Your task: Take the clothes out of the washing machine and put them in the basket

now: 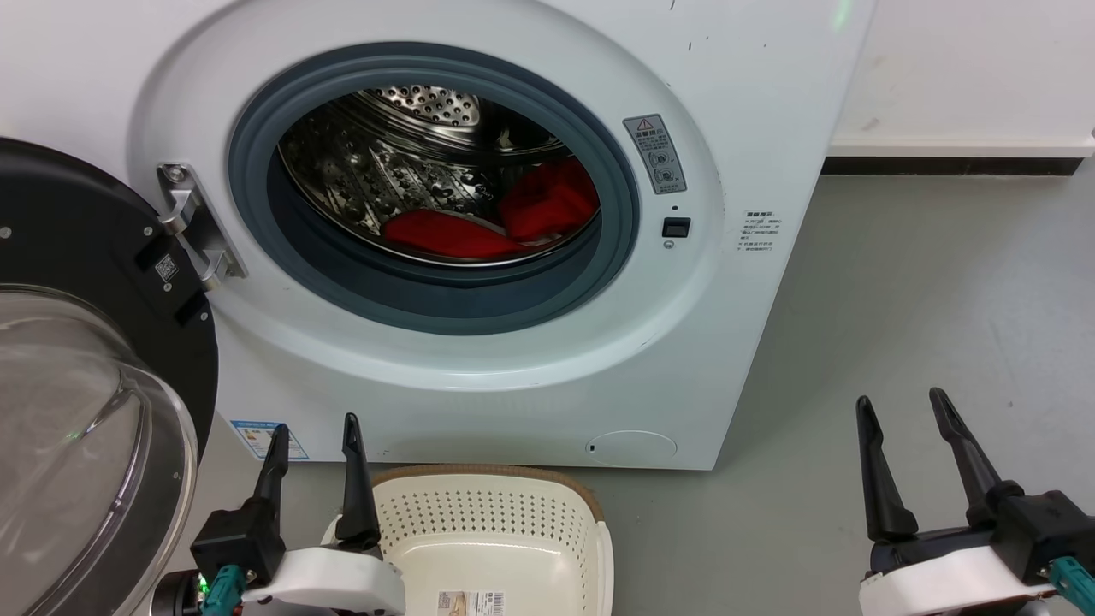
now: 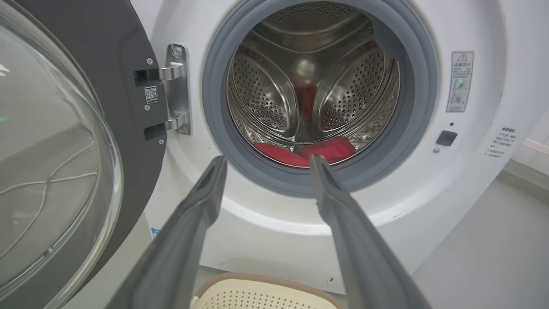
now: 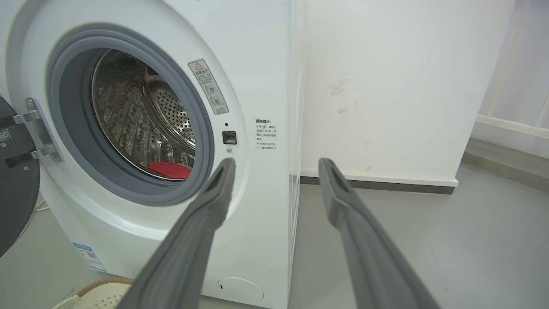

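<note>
The white washing machine point(image 1: 479, 376) stands with its round glass door point(image 1: 77, 411) swung open to the left. Red clothes point(image 1: 505, 218) lie at the bottom of the steel drum, also seen as clothes point(image 2: 306, 151) and clothes point(image 3: 170, 170). The cream basket point(image 1: 492, 530) sits on the floor just in front of the machine, empty. My left gripper point(image 1: 315, 428) is open beside the basket's left rim, well short of the drum. Low at the right over the floor, my right gripper point(image 1: 902, 402) is open and holds nothing.
The open door's black rim and hinge point(image 1: 192, 222) stand close to my left arm. Grey floor point(image 1: 924, 308) spreads to the right of the machine, ending at a white wall with a dark baseboard point(image 1: 949, 165).
</note>
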{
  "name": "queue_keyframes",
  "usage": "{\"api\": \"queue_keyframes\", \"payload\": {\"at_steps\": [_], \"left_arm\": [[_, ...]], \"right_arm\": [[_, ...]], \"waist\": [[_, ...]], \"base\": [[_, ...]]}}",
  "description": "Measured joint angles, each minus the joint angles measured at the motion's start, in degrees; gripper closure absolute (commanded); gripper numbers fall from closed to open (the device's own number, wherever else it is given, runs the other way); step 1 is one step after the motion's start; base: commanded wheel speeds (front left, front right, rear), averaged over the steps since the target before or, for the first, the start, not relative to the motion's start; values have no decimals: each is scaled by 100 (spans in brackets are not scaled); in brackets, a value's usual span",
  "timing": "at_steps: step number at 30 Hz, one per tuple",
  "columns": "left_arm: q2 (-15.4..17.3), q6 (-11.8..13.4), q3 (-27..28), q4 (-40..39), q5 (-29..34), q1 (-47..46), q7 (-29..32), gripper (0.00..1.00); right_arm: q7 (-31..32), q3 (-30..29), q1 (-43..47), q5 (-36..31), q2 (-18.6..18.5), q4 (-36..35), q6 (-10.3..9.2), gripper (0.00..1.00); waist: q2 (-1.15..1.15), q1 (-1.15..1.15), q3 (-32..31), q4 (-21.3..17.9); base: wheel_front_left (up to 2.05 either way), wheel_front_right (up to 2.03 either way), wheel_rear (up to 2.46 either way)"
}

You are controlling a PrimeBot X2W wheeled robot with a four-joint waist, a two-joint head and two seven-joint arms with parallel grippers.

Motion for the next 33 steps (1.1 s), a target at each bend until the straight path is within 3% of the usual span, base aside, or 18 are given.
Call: {"api": "queue_keyframes", "payload": {"at_steps": [25,33], "left_arm": [[-100,-44,91,1,1047,127,-258,0],[-105,-49,122,44,1062,130,-267,0]], "right_arm": [[-272,-25,154,-803,0,-82,1,0],[-290,-36,171,-792,-1,-1,1,0]], "waist": [[0,0,29,9],[0,0,26,2]], "base": [[0,0,0],[0,0,0]]}}
